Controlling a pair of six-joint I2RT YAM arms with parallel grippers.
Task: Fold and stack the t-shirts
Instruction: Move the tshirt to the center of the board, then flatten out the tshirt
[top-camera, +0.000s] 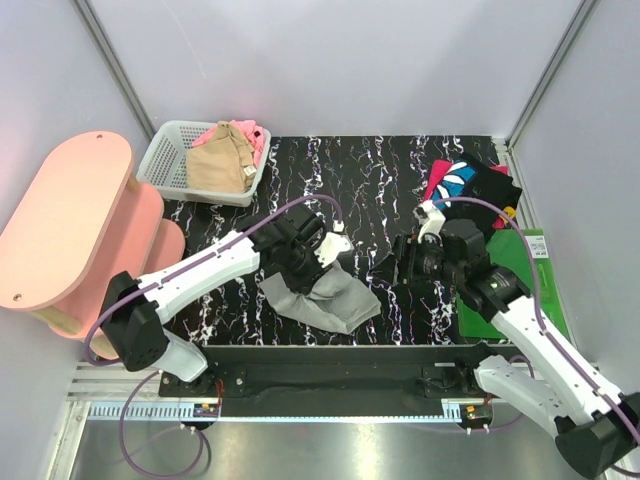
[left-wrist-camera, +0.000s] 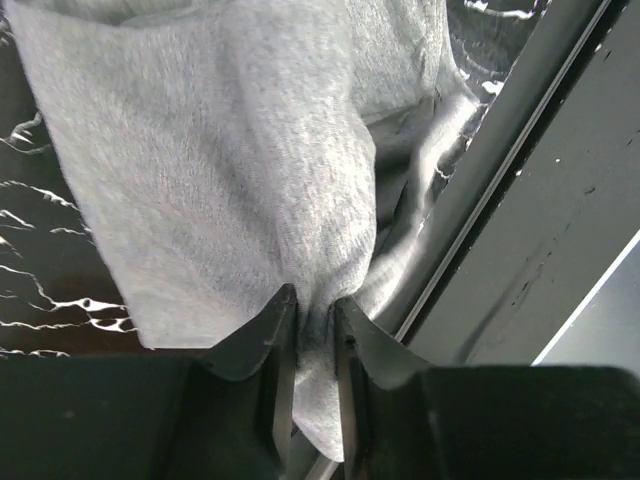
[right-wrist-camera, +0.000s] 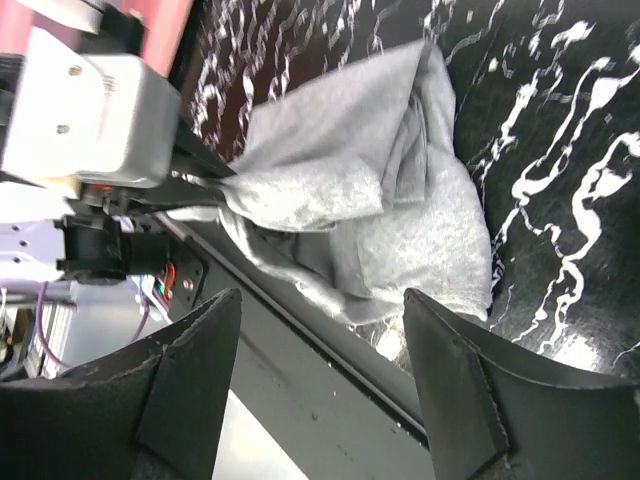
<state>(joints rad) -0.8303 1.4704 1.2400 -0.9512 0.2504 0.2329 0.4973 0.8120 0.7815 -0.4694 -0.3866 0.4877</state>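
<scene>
Entry: grey tee, grip stage.

The light-grey t-shirt (top-camera: 325, 298) is being held by the left gripper (left-wrist-camera: 312, 310). Its two fingers are being pressed together on a gathered fold of cloth, and in the left wrist view the fabric is being funnelled into the narrow slot between them. Which part of the garment this fold belongs to cannot be told. The rest of the shirt is being left bunched on the table (top-camera: 370, 190), close to the near edge, and seems to be stopping just short of the dark rail there. The pinch is judged to be taken so that the shirt can be lifted or dragged back onto open table and spread before any fold is made.

The right gripper (right-wrist-camera: 322, 297) is being held with its fingers wide apart and nothing between them. It is being aimed at the crumpled shirt from the right, near it but not touching. It is judged to be kept ready for a second grip, since a limp shirt cannot be flattened from one point.

The black printed tee (top-camera: 475, 185) is being left at the far right, beside the green board (top-camera: 550, 290). The tan tee (top-camera: 220, 165) and pink tee (top-camera: 255, 135) are being left heaped in the white basket (top-camera: 160, 160) at the far left. No stack is being built yet; the task is judged early.
</scene>
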